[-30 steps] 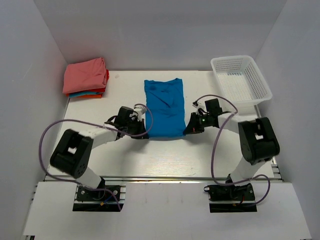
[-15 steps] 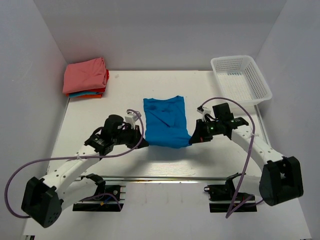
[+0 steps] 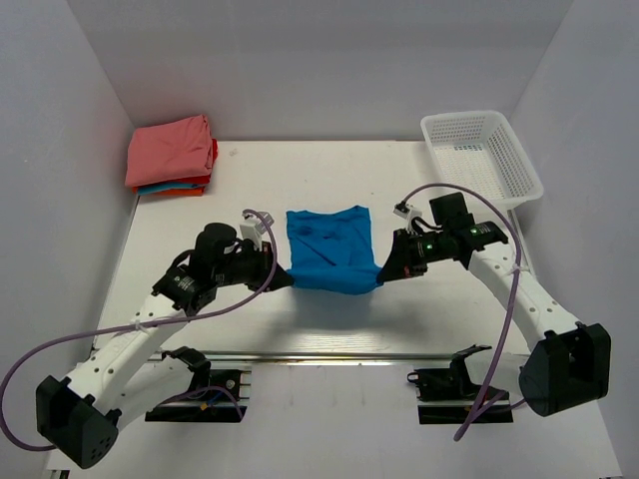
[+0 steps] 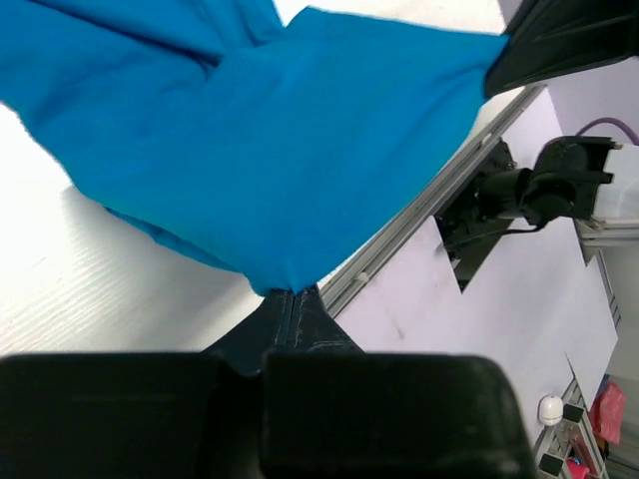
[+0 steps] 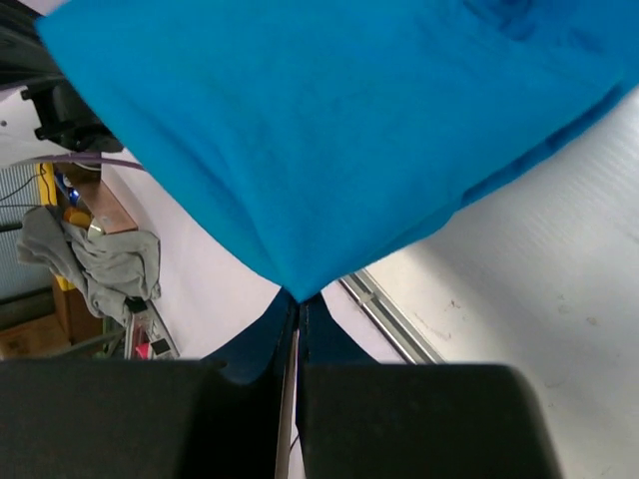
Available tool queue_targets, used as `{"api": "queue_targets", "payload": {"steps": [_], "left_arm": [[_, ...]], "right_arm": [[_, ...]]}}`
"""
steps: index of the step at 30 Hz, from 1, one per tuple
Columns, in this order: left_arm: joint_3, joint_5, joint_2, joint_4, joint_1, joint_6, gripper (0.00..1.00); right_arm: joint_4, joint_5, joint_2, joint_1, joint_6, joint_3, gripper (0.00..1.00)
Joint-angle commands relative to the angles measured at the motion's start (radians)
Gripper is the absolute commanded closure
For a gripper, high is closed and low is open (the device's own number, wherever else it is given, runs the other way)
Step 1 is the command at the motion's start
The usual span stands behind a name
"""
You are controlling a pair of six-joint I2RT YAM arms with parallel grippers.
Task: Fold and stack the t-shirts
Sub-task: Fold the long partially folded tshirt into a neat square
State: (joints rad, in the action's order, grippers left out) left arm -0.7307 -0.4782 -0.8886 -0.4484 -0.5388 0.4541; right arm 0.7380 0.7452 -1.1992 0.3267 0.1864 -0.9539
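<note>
- Midway across the tabletop (image 3: pixel 329 324), the blue t-shirt (image 3: pixel 327 247) is stretched between the two arms, with its near edge raised off the surface.
- The left gripper (image 3: pixel 284 282) is closed tight on the shirt's near left corner. In the left wrist view the cloth comes to a point right between the fingers.
- The right gripper (image 3: pixel 382 277) is clamped the same way on the near right corner, with no gap showing between its fingers.
- A stack of folded shirts (image 3: pixel 172 155) sits at the far left corner, salmon-pink on top, with blue and orange-red underneath.
- A white mesh basket (image 3: pixel 523 160) stands at the far right corner, well apart from the blue t-shirt.
</note>
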Motion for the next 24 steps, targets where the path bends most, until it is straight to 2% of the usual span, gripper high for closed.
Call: {"api": "queue_targets", "payload": {"steps": [1,5,8,12,16,24], "left_arm": [[-0.027,0.042,-0.027,0.011,0.000,0.005,1.00],[-0.094,0.160,-0.072,0.040,0.000,0.005,1.00],[-0.105,0.205,-0.108,0.118,0.014,0.005,1.00],[-0.156,0.277,-0.189,0.162,0.014,-0.018,1.00],[-0.217,0.326,-0.275,0.135,0.023,-0.046,1.00],[-0.300,0.405,-0.427,0.188,0.033,-0.046,1.00]], "right_arm": [[-0.017,0.029,-0.023,-0.009,-0.010,-0.069,1.00],[-0.124,-0.001,-0.060,-0.012,0.047,-0.112,1.00],[-0.297,-0.009,-0.068,-0.017,0.105,-0.083,1.00],[-0.313,-0.082,-0.149,-0.025,0.102,-0.170,1.00],[-0.336,-0.052,-0.247,-0.034,0.107,-0.246,1.00],[-0.331,0.014,-0.422,-0.063,0.113,-0.384,1.00]]}}
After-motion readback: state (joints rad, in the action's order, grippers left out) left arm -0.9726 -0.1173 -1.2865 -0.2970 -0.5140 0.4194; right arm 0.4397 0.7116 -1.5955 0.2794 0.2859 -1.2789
